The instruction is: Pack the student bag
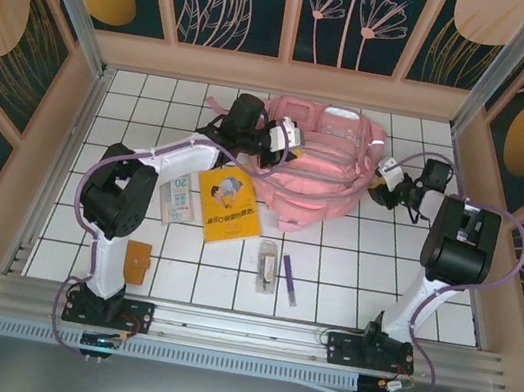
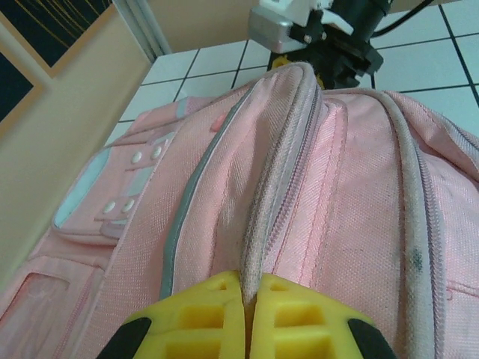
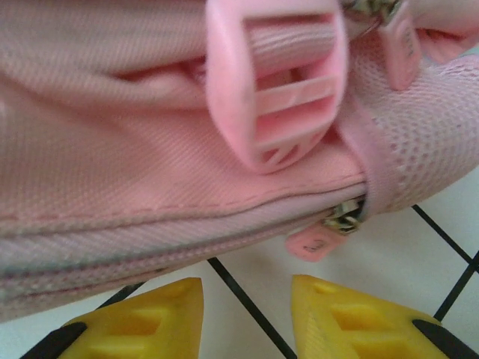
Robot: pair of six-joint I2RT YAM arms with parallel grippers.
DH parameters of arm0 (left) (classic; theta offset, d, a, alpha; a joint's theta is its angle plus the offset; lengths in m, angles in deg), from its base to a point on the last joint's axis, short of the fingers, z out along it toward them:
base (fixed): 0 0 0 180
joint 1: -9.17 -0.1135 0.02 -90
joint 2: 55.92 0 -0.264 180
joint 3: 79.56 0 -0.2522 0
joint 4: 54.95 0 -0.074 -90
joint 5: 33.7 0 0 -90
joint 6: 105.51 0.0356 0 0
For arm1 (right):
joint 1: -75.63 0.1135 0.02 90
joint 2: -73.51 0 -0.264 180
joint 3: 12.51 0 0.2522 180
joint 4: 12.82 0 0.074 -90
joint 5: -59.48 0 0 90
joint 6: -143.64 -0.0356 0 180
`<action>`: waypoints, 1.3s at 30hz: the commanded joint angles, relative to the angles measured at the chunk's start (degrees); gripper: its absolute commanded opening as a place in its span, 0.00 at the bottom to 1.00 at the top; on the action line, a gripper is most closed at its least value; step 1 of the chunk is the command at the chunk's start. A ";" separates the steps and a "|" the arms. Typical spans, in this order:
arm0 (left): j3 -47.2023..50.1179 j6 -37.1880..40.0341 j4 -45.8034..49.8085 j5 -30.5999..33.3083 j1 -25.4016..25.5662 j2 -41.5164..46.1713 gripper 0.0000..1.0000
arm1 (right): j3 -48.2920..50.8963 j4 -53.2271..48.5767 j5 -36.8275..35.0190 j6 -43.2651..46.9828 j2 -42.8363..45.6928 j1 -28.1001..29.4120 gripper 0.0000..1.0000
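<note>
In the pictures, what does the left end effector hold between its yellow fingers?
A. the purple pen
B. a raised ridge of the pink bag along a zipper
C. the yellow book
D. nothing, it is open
B: in the left wrist view the left end effector is closed on a raised ridge of the student bag that runs along a zipper.

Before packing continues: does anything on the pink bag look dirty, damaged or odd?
The student bag has a small dark smudge beside a zipper, seen from the left wrist. The left gripper pinches its fabric into a ridge.
</note>
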 commanded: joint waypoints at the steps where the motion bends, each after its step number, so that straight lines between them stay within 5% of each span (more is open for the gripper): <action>1: -0.06 -1.67 -8.29 -6.23 -0.01 2.42 0.00 | 1.57 4.76 -0.30 -0.02 -0.24 -0.18 0.36; 20: -0.05 -1.92 -6.95 -7.20 -0.03 2.47 0.00 | 0.27 13.89 2.29 -3.50 -4.66 -0.51 0.41; 25: -0.14 -2.90 -7.94 -7.36 -0.01 2.21 0.00 | -0.41 13.46 5.29 -3.18 -4.50 -0.42 0.20; 32: -0.45 -3.72 -8.66 -7.21 -0.05 1.71 0.00 | 1.29 9.43 7.56 1.28 -2.83 -1.19 0.18; 36: -0.80 -3.92 -8.79 -7.07 -0.08 1.44 0.00 | 2.37 7.81 8.67 3.75 -1.26 -1.74 0.03; 39: -1.24 -3.94 -8.76 -6.73 -0.03 1.14 0.00 | 2.64 7.11 8.41 4.51 -0.36 -2.09 0.00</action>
